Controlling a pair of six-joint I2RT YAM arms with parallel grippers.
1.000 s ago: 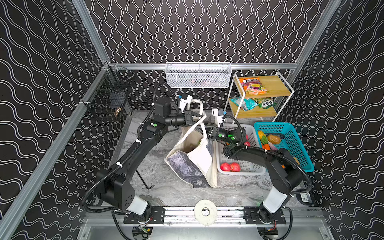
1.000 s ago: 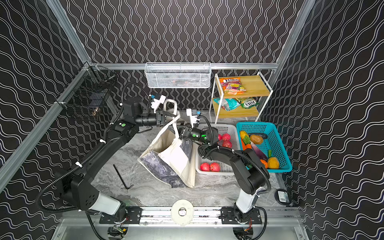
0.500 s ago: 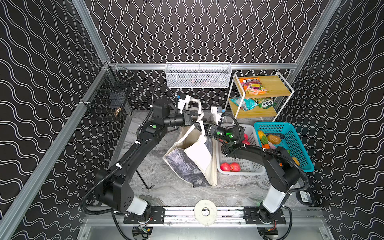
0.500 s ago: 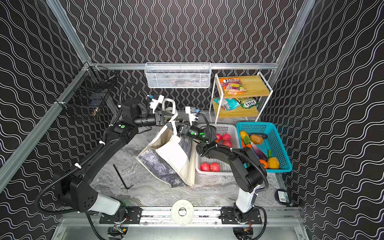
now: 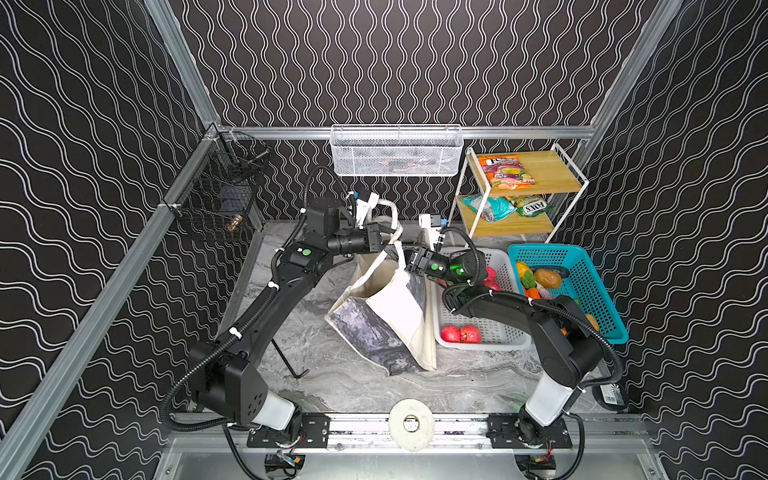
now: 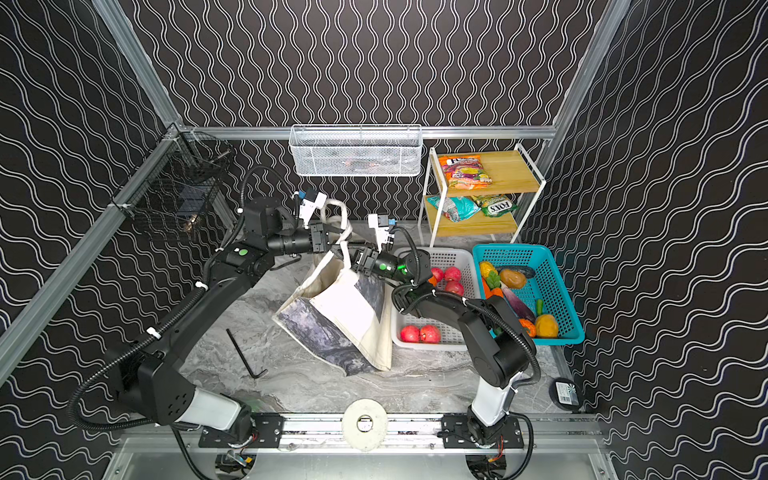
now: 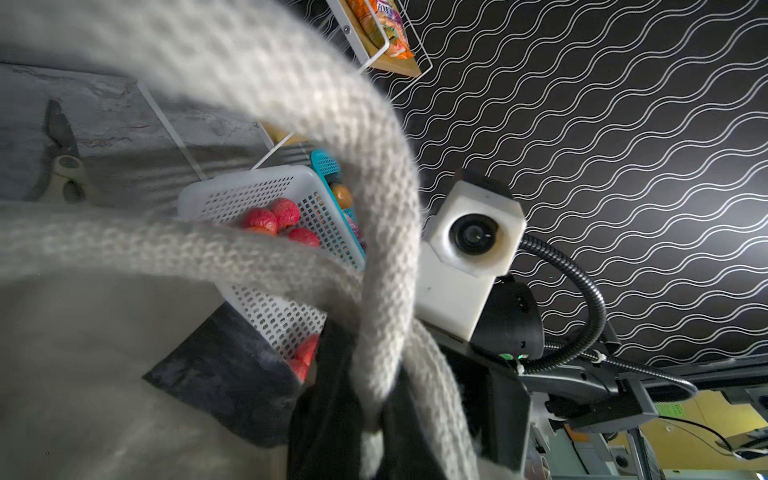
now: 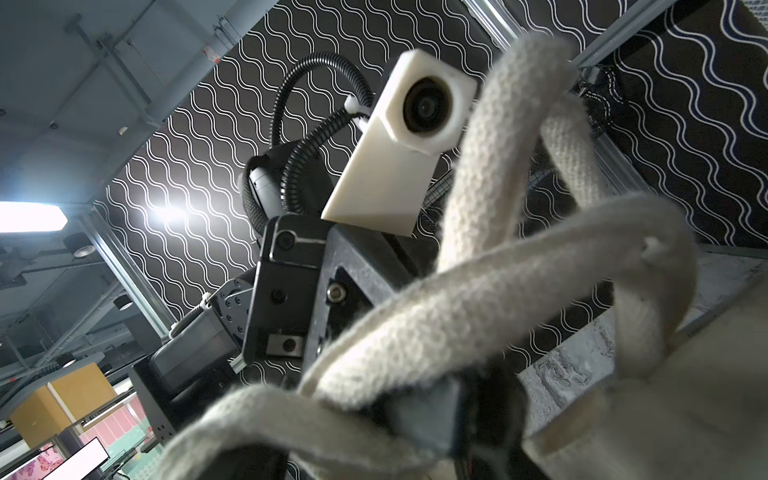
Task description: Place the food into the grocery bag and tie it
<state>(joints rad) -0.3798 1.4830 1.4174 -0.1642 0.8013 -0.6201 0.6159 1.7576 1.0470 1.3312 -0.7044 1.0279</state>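
My left gripper clamps a handle loop of the canvas tote, raised apparently for tying; right gripper strap-hidden, state I cannot tell.

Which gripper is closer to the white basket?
Right. The right gripper is at the bag handles beside the white basket; the left gripper is farther off, across the handles.

The canvas tote is coloured cream, with a dark grey marbled panel. The apples are coloured red. A white perforated basket and a teal basket are seen. The desk is veined in grey marble. The walls are patterned with white waves on black.
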